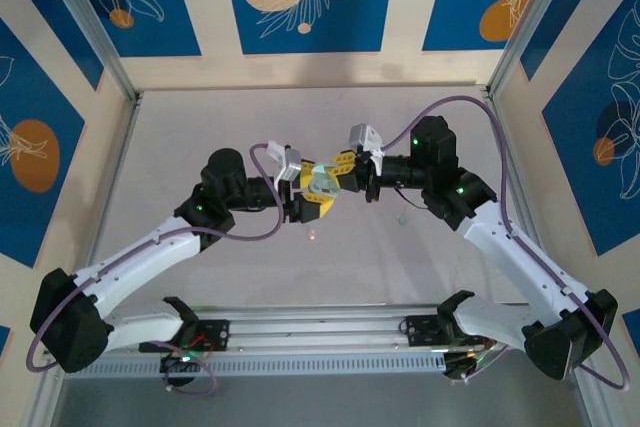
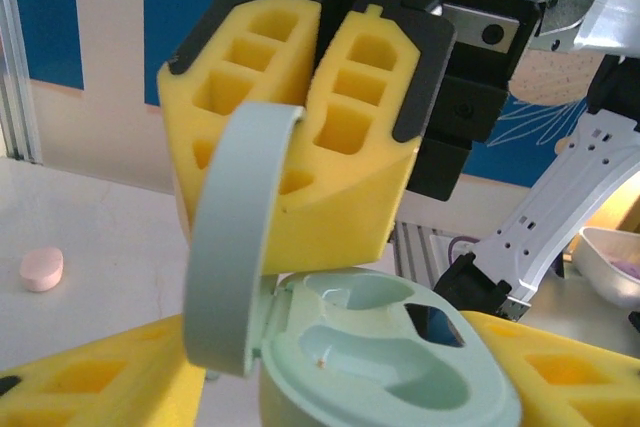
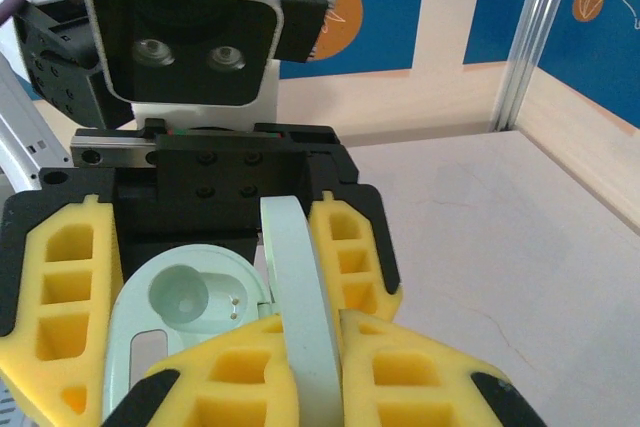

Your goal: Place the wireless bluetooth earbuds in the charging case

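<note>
Two grippers are sharing one thing above the pale grey table (image 2: 110,217): a pale mint-green, rounded plastic charging case (image 2: 400,372). The left gripper (image 2: 330,332) is clamping the case's base between its yellow foam fingers. The right gripper (image 3: 305,332) is pinching the case's round hinged lid (image 2: 235,237) edge-on, fingers together on it, holding it swung up from the base. Both moulded wells in the base are showing empty. One small pale pink glossy plastic earbud (image 2: 42,268) is lying on the table, well apart from the case and from both grippers. I am not making out a second bud with any certainty.

The step in hand, as I am reading it, is getting the case open and steady. Doing it well is calling for a firm left grip on the base sides that is not covering the wells. The right gripper should be easing the lid only as far as the hinge allows, following its arc rather than pulling straight. Any twist between the two arms is risking a strained hinge or a slipped case. With both grippers occupied, one is going to have to let go before the bud can be fetched, so the lid should be standing open on its own first.
</note>
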{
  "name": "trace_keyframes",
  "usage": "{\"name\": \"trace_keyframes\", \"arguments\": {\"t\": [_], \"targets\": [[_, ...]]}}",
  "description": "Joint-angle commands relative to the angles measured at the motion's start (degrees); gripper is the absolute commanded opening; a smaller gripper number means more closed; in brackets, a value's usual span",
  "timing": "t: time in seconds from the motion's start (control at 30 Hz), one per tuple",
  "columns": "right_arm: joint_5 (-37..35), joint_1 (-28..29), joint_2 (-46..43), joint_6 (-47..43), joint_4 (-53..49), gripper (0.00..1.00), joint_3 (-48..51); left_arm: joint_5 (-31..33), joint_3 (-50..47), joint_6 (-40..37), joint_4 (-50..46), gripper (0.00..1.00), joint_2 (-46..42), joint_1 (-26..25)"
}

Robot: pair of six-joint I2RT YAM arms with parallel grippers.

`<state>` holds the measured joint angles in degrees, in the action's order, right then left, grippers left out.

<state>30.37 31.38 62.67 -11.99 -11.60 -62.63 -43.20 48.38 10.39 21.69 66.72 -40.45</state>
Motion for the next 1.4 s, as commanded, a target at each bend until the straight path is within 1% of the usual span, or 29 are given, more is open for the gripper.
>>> {"name": "trace_keyframes", "arguments": {"t": [0.0,0.07,0.17,0.2,0.23,0.33,0.4,0.57,0.7,0.77,0.8,0.87,0.97,1.03,1.13,1.27,1.37], "targets": [[0.66,0.35,-1.15,-0.58,0.34,0.08,0.05,0.04,1.72,-0.47,0.59,0.62,-0.13,-0.58],[0.74,0.26,-1.07,-0.32,0.43,0.08,0.05,-0.21,1.79,-0.91,0.00,0.61,-0.27,-0.60],[0.82,0.18,-1.14,-0.23,0.35,0.08,0.10,-0.48,2.07,-1.73,-1.11,0.55,-0.35,-0.56],[0.83,0.13,-1.15,-0.12,0.35,0.08,0.13,-0.55,2.07,-1.90,-1.21,0.54,-0.36,-0.60],[0.83,0.15,-1.07,0.02,0.35,0.08,0.14,-0.57,1.99,-2.01,-1.09,0.55,-0.44,-0.60],[0.92,0.09,-0.88,0.52,0.35,0.08,0.13,-0.77,1.89,-1.99,-0.69,0.59,-0.60,-0.58],[0.99,0.01,-0.81,0.57,0.27,0.09,0.05,-0.83,1.98,-2.06,-0.69,0.59,-0.54,-0.54],[1.09,-0.01,-0.81,0.36,0.01,0.09,-0.03,-0.31,1.88,-2.11,-0.60,0.49,-0.65,-0.59],[1.09,0.00,-0.89,0.21,-0.14,0.12,-0.03,-0.15,1.85,-2.21,-0.51,0.43,-0.62,-0.58],[1.18,0.00,-0.89,0.29,-0.18,0.14,-0.03,0.26,1.74,-2.21,-0.47,0.42,-0.72,-0.60],[1.05,0.00,-0.89,0.47,-0.27,0.16,-0.03,0.39,1.63,-2.19,-0.35,0.41,-0.77,-0.59],[0.22,-0.04,-1.13,1.34,-0.18,0.26,-0.03,0.87,1.52,-2.07,-0.08,0.41,-0.81,-0.60],[-1.27,-0.09,-1.63,3.12,-0.09,0.32,0.01,1.01,1.28,-1.94,0.10,0.40,-0.76,-0.53],[-1.60,-0.13,-2.09,3.84,-0.01,0.39,0.22,1.18,0.95,-1.61,0.62,0.39,-0.71,-0.55],[-2.28,-0.17,-2.77,4.77,0.17,0.41,0.58,1.36,0.59,-1.32,1.33,0.37,-0.62,-0.52],[-3.93,-0.35,-3.55,6.66,-0.09,0.49,0.34,1.54,0.49,-1.25,1.60,0.37,-0.58,-0.59],[-6.28,-0.78,-4.84,12.39,-0.13,0.55,-0.73,2.10,0.23,-1.17,1.69,0.37,-0.71,-0.60]]}}
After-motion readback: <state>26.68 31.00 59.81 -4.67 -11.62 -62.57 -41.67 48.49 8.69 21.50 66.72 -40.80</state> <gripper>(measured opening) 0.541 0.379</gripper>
